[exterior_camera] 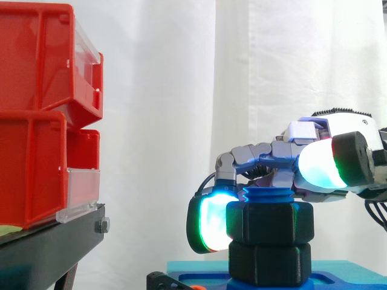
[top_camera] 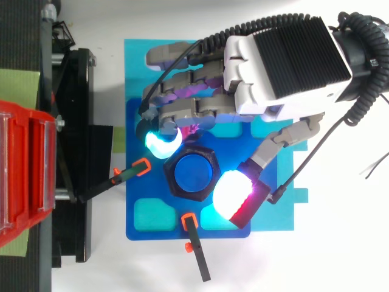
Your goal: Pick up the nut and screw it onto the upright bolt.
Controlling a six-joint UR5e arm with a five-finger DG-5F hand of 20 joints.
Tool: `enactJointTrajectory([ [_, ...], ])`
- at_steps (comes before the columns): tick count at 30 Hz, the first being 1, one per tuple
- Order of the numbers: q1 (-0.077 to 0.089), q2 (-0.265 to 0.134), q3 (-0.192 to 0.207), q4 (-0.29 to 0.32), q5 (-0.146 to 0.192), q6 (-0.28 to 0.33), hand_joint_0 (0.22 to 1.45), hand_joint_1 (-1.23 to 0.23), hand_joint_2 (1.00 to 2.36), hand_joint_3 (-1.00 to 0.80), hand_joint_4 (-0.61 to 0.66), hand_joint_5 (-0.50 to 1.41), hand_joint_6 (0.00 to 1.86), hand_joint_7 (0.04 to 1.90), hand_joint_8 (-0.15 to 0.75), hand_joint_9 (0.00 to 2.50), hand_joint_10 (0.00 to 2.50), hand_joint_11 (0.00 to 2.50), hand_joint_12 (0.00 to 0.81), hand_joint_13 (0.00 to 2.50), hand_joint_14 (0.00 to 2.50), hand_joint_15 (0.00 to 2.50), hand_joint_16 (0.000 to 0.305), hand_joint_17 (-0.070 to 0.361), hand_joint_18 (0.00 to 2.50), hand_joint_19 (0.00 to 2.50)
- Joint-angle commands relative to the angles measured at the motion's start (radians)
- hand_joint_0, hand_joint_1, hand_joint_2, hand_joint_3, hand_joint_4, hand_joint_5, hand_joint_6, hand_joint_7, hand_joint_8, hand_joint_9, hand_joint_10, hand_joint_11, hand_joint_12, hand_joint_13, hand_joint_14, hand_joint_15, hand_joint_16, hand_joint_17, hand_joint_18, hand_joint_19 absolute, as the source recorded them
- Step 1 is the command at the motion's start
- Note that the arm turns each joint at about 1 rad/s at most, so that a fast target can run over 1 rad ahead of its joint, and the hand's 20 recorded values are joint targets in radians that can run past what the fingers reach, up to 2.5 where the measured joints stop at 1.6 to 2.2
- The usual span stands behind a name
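A blue upright bolt point(top_camera: 193, 174) stands on a blue base plate point(top_camera: 138, 226); its threaded top point(exterior_camera: 266, 196) shows above two stacked black hex nuts. The upper nut point(exterior_camera: 269, 222) sits on the thread, just over the lower nut point(exterior_camera: 269, 263). My hand point(top_camera: 285, 61) reaches in from the right, above the bolt. Its fingers are half open, not gripping the upper nut: a cyan-green fingertip point(exterior_camera: 211, 222) is at the nut's left side, and the glowing thumb pad point(top_camera: 233, 194) sits clear of the opposite edge. From above, the nut point(top_camera: 208, 160) rings the bolt's blue top.
Stacked red bins point(exterior_camera: 36, 109) rest on a black stand point(exterior_camera: 54, 241) at the left. Two black clamps with orange tips point(top_camera: 141, 166) point(top_camera: 189, 221) hold the blue plate at its left and front edges. A lighter blue board point(top_camera: 279, 201) lies under the plate.
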Motion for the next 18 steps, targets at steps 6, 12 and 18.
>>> enactJointTrajectory([
  [6,-0.003,0.000,0.000,-0.002,0.000,0.001,0.51,-0.29,1.00,-0.50,0.03,0.08,0.50,1.37,0.179,1.20,0.00,0.00,0.214,0.58,0.00,0.00,0.022,0.049,0.24,0.00],
  [12,-0.006,0.000,0.000,-0.002,0.000,0.000,0.51,-0.28,1.00,-0.50,0.04,0.08,0.50,1.39,0.181,1.22,0.00,0.00,0.208,0.61,0.00,0.00,0.020,0.046,0.27,0.00],
  [18,-0.011,0.002,0.011,-0.002,-0.003,0.001,0.49,-0.23,1.00,-0.50,0.21,-0.01,0.50,1.13,0.220,1.09,0.00,0.00,0.241,0.55,0.00,0.00,0.026,0.058,0.18,0.00],
])
